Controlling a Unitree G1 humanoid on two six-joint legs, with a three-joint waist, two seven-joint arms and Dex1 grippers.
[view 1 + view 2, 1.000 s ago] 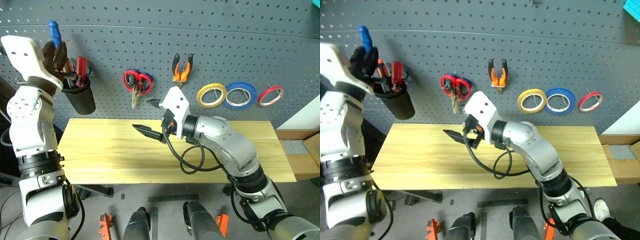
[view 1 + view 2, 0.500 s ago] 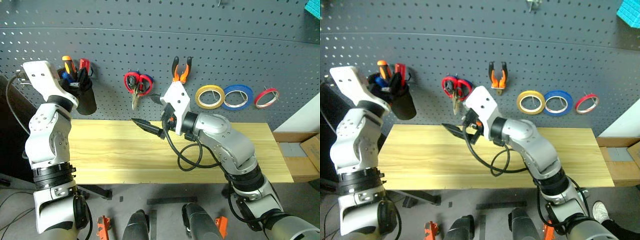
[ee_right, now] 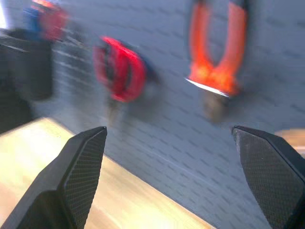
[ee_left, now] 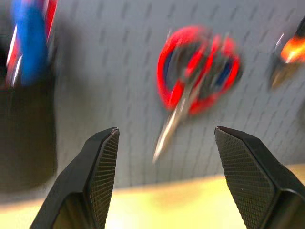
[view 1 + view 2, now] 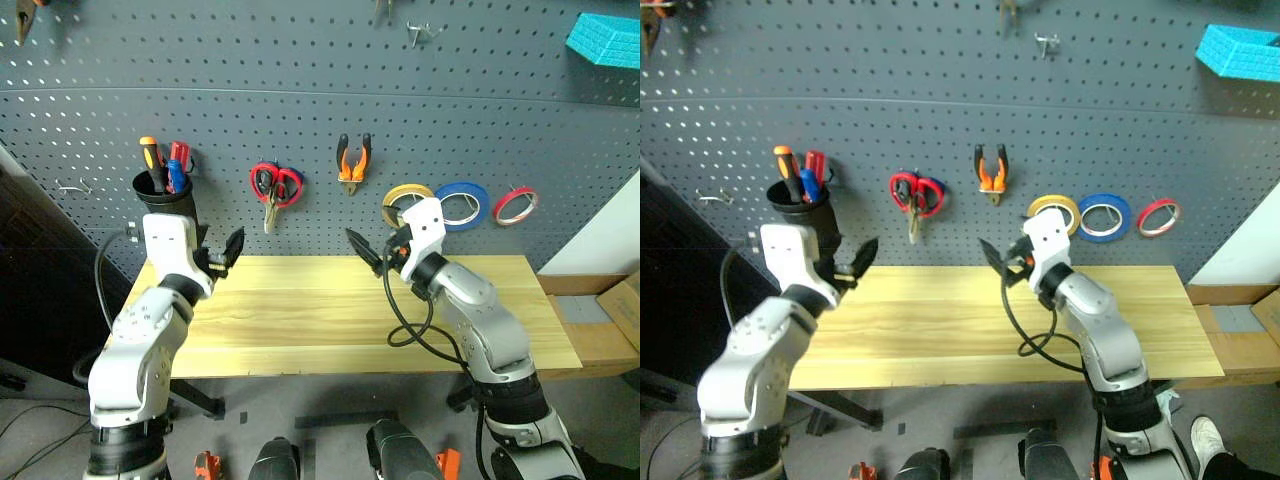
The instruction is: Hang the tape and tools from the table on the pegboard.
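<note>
Scissors between black cup (image 5: 172, 203) and pliers (image 5: 352, 162).

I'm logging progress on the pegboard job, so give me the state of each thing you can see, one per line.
Yellow translucent tape roll: hung on pegboard.
Orange-and-black-handled pliers: hung.
Blue-handled screwdriver: standing in black cup.
Red-handled scissors: hung.
Light wood table: bare.
Left gripper: open, empty.
Right gripper: open, empty.

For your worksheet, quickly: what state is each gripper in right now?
Left gripper: open, holding nothing.
Right gripper: open, holding nothing.
</note>
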